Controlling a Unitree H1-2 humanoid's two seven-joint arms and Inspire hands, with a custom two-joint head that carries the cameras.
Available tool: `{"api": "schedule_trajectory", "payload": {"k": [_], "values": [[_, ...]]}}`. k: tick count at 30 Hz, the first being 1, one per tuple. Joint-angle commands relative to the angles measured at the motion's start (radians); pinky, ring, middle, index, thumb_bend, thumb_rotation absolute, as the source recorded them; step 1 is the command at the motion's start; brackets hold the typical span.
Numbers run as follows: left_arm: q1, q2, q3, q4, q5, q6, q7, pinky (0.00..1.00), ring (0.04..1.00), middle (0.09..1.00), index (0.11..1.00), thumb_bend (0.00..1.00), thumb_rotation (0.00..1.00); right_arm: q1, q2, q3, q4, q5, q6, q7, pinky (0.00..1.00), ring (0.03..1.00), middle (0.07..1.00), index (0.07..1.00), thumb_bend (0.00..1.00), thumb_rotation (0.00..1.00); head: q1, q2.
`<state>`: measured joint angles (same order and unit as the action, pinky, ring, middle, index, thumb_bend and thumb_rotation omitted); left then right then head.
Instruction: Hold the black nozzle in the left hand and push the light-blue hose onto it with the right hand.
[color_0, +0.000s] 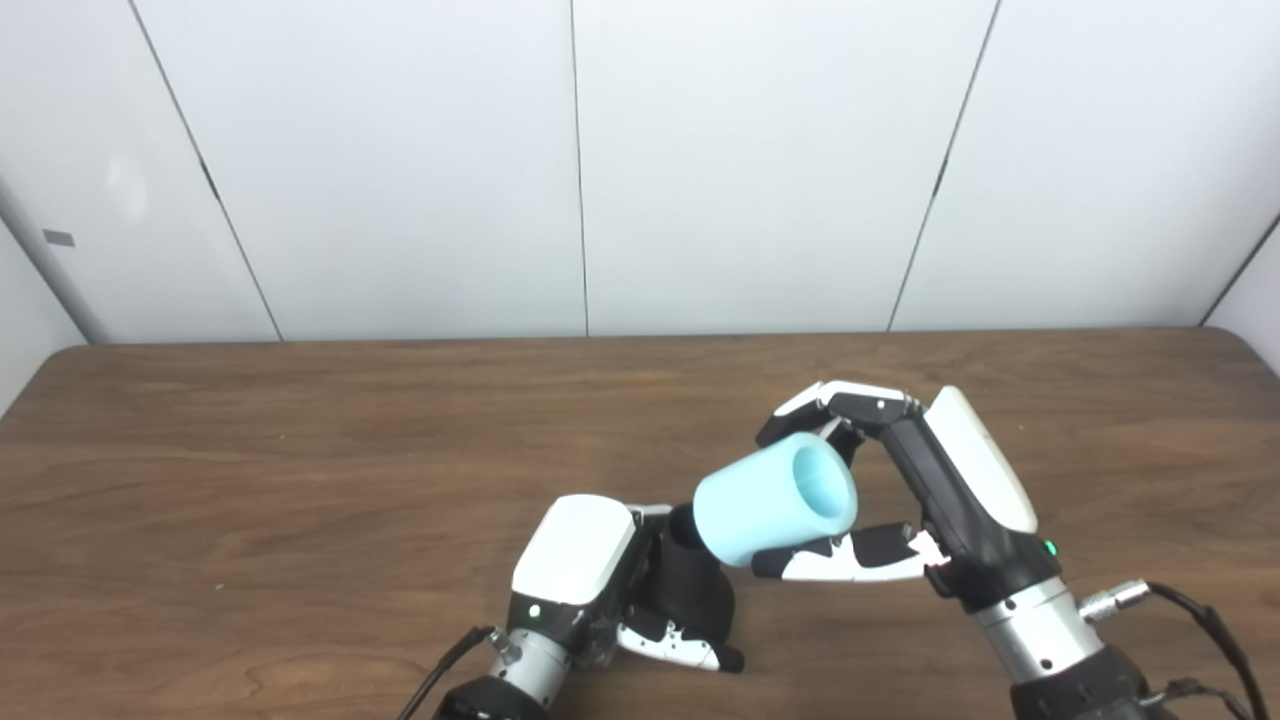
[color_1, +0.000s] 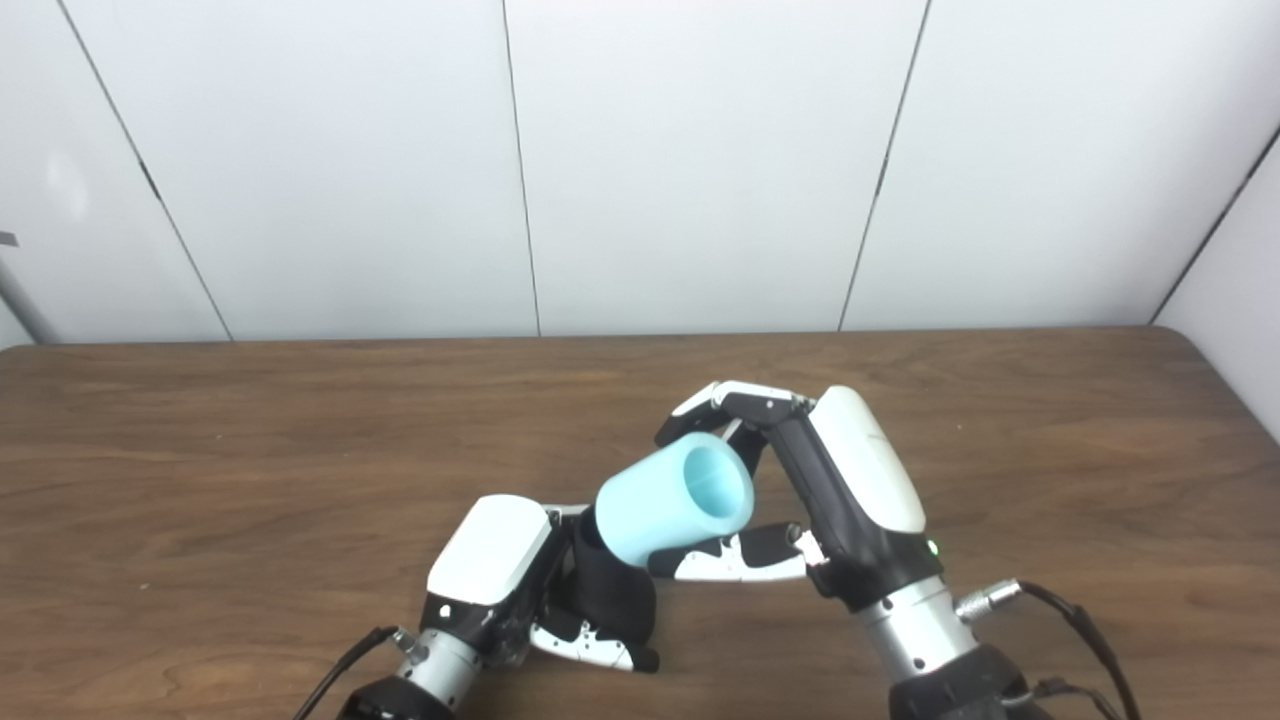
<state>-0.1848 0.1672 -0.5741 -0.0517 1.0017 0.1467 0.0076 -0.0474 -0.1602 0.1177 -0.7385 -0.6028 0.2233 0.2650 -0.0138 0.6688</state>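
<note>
My left hand is shut on the black nozzle near the table's front edge; the nozzle's upper end points up and right. My right hand is shut on the light-blue hose, a short thick tube held between fingers and thumb. The hose is tilted, its open end facing up and right toward the camera, its lower end meeting the top of the nozzle. Both show in the right eye view too: the hose and the nozzle. How far the nozzle goes into the hose is hidden.
The brown wooden table runs to white wall panels at the back. A black cable trails from my right wrist at the lower right.
</note>
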Motion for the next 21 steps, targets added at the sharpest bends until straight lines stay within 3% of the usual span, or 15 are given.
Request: {"api": "schedule_trajectory", "payload": {"k": [1,8,14,18,21], "values": [[0.058,0.012,-0.041,0.057,0.008,0.009,-0.089,0.29,0.378,0.428,0.485,0.52,0.0,-0.009,0.011,-0.002,-0.013,0.002,-0.045,-0.034,0.32,0.384,0.508,0.516,0.51,0.0,0.0,0.001],[0.057,0.01,-0.041,0.053,0.007,0.015,-0.099,0.29,0.372,0.476,0.484,0.53,0.0,-0.001,0.025,0.007,0.007,-0.008,-0.065,-0.046,0.32,0.384,0.508,0.517,0.51,0.0,-0.002,0.001],[0.058,0.012,-0.046,0.055,0.011,0.015,-0.101,0.3,0.388,0.405,0.487,0.52,0.0,0.004,0.031,0.013,0.014,-0.026,-0.079,-0.05,0.33,0.383,0.504,0.519,0.52,0.0,-0.003,0.003],[0.058,0.011,-0.05,0.058,0.016,0.014,-0.097,0.29,0.375,0.473,0.484,0.53,0.0,0.004,0.034,0.015,0.01,-0.037,-0.074,-0.043,0.33,0.383,0.504,0.516,0.52,0.0,-0.004,0.004],[0.058,0.01,-0.052,0.057,0.018,0.019,-0.103,0.3,0.384,0.443,0.484,0.52,0.0,0.003,0.03,0.018,0.011,-0.05,-0.084,-0.045,0.33,0.383,0.504,0.517,0.52,0.0,-0.003,0.005]]}}
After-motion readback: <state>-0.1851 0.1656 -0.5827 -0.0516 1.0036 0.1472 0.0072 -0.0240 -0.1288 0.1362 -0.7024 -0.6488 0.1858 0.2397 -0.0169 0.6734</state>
